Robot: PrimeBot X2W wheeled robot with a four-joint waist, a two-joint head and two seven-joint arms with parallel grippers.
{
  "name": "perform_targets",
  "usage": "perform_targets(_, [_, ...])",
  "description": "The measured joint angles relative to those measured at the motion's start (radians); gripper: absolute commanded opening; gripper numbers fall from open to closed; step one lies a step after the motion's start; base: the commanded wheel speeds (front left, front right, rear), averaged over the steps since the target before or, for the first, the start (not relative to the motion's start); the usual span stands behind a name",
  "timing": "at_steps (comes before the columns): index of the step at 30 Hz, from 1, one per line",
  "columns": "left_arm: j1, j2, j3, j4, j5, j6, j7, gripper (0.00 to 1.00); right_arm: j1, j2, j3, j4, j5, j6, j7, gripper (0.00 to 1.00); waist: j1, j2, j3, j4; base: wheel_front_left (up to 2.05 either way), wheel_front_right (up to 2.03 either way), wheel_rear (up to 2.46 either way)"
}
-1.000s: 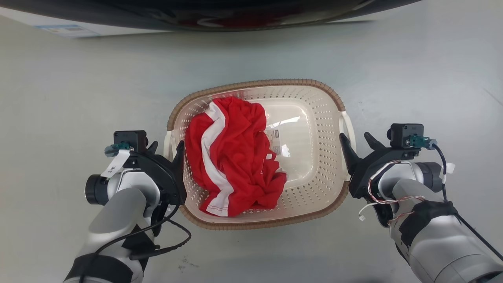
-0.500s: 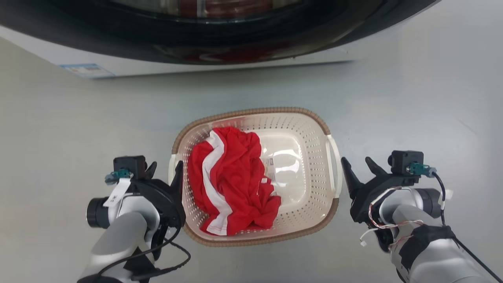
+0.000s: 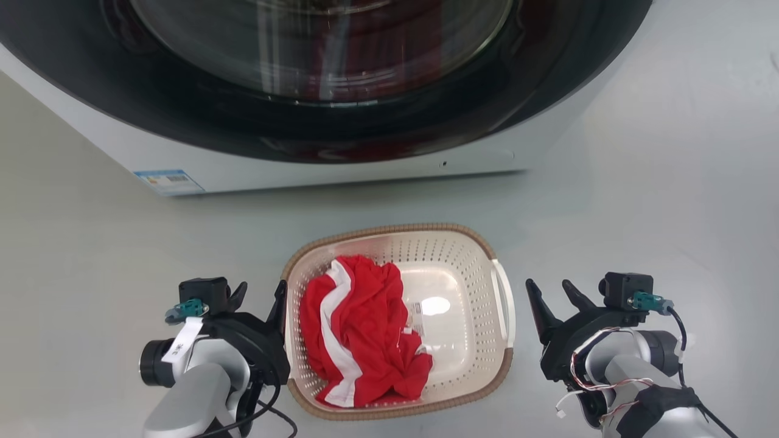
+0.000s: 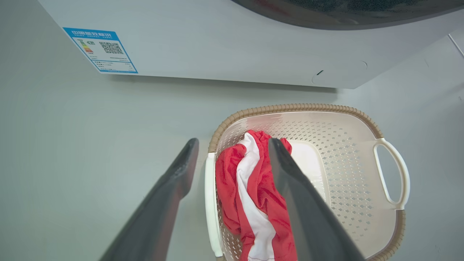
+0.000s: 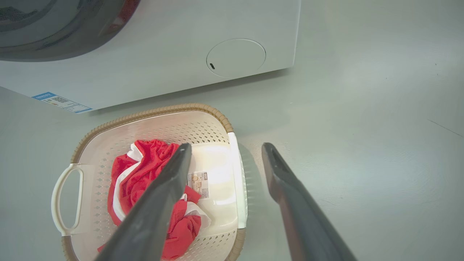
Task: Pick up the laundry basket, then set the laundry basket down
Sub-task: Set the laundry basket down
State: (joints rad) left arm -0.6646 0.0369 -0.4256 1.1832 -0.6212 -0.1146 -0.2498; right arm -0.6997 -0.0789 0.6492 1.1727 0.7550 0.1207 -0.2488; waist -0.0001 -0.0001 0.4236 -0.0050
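The laundry basket (image 3: 468, 274) stands on the pale floor, cream and perforated with a brown rim; a red and white garment (image 3: 359, 328) lies in it. My left gripper (image 3: 261, 292) is open at the basket's left side. In the left wrist view the left gripper (image 4: 233, 143) hangs over the left handle (image 4: 209, 203) with nothing held. My right gripper (image 3: 548, 286) is open, a little right of the right handle (image 3: 504, 298). In the right wrist view the right gripper (image 5: 226, 146) frames the right handle (image 5: 237, 181) from above.
A white washing machine (image 3: 341, 164) with a dark round door stands just behind the basket, with a blue label (image 3: 169, 180) at its lower left. Bare grey floor lies to the left, right and front of the basket.
The head camera has risen and tilted up, so the basket looks smaller and the washer fills the top. Both open grippers, earlier straddling the handles, now sit higher and apart from them.
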Motion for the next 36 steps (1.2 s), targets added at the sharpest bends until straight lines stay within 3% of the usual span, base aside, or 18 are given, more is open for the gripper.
perform_targets(9, [0.080,0.035,0.022,-0.143,0.030,0.028,0.000,1.00,0.063,-0.010,-0.051,-0.109,0.009,0.003,0.000,1.00,-0.0001,0.0000,-0.113,0.000,0.00,0.00,0.00])
perform_targets(17, [0.168,0.058,0.042,-0.309,0.080,0.077,0.000,1.00,0.121,-0.040,-0.086,-0.227,-0.022,-0.008,0.000,1.00,0.0000,0.0000,-0.196,-0.005,0.00,0.00,0.00])
perform_targets(23, [0.247,0.074,0.058,-0.466,0.128,0.112,0.000,1.00,0.178,-0.077,-0.102,-0.331,-0.083,-0.059,0.000,1.00,0.0000,0.0000,-0.251,-0.007,0.00,0.00,0.00])
perform_targets(36, [0.432,0.120,0.089,-0.802,0.202,0.178,0.000,1.00,0.309,-0.118,-0.153,-0.596,-0.179,-0.132,-0.001,1.00,-0.0001,0.0000,-0.338,-0.008,0.00,0.00,0.00])
